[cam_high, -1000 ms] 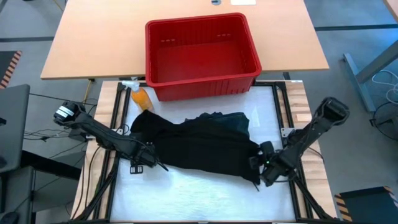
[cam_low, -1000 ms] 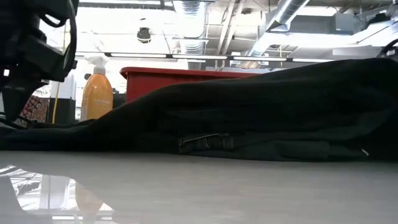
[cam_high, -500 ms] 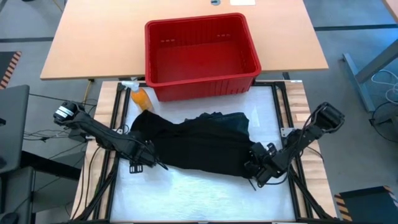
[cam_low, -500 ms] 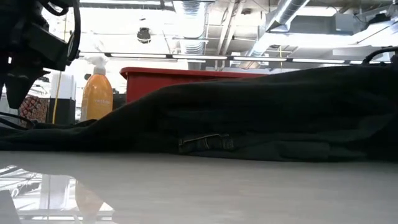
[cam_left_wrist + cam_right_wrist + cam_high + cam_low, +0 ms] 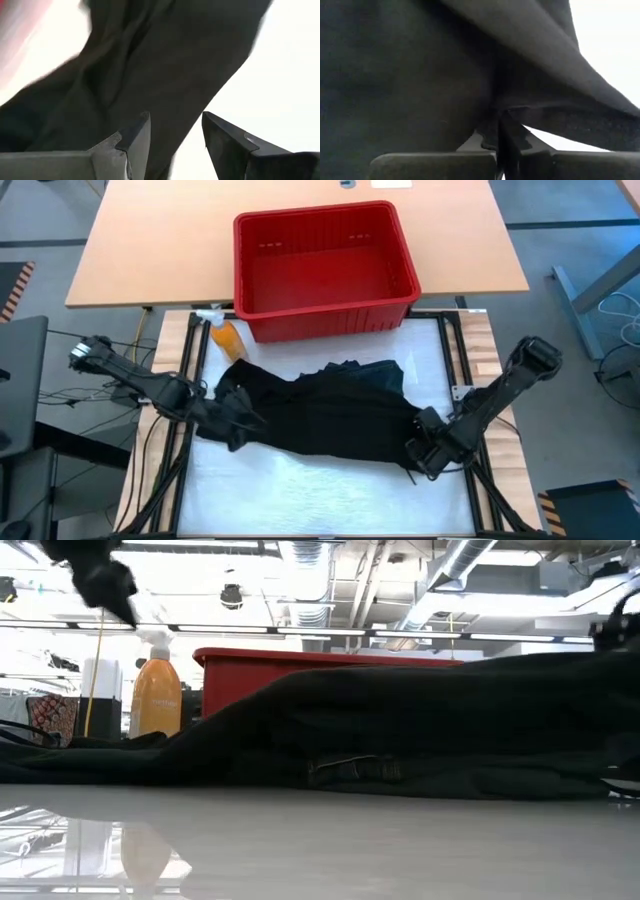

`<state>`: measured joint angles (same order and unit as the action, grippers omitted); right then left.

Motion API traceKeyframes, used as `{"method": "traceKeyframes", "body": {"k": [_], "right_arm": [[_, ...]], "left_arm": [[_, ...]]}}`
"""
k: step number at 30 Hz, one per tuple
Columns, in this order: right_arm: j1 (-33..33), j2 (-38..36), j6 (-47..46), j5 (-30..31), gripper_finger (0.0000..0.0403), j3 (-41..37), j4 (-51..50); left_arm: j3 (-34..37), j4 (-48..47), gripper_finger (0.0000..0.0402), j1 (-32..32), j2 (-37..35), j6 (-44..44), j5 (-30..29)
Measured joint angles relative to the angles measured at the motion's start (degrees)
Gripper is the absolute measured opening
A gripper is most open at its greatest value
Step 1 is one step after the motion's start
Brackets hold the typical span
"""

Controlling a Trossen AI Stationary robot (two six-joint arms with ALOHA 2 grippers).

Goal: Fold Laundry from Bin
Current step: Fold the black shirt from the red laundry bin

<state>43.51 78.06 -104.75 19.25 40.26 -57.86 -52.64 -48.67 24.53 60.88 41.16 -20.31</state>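
The laundry is a pile of dark garments [image 5: 320,415] lying spread on the white mat between my two arms; in the low view it is a long low heap [image 5: 400,720]. The red bin [image 5: 330,320] stands behind it, with nothing showing inside. My left gripper [image 5: 175,117] hangs open above the pile's left end [image 5: 232,420], high at the low view's left [image 5: 105,585], and nothing hangs from it. My right gripper [image 5: 412,452] is shut on the pile's right near corner. My right gripper pinches the dark garment's edge [image 5: 520,117] between its two shut fingers, at the pile's right near corner. The fingers slant steeply down from the table's right. A hem band [image 5: 580,127] runs away from the fingers. The rest of the garment lies on the mat.
An orange spray bottle [image 5: 228,337] stands at the bin's left near corner, just behind the pile's left end [image 5: 157,690]. Bare white mat [image 5: 330,490] lies in front of the pile. The tan tabletop [image 5: 150,250] spreads round the bin.
My left gripper has risen off the pile's left near corner, staying open, and has tipped as it went up. My right gripper has shut on the garment's right near edge. The pile's near fold has slid a little toward the table's right edge.
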Motion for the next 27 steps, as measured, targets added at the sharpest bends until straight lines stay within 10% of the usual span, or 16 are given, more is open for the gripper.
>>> {"method": "traceKeyframes", "body": {"k": [15, 27], "right_arm": [[-4.0, -10.1, 4.4, 5.9, 0.0028, 5.2, -2.0], [-14.0, -9.3, 10.8, 1.8, 0.0267, 5.2, -9.9]], "left_arm": [[6.1, 25.3, 0.0167, -0.4, 8.2, -6.4, 1.1], [6.0, 30.4, 0.0167, -0.4, 12.3, -7.7, 6.6]]}}
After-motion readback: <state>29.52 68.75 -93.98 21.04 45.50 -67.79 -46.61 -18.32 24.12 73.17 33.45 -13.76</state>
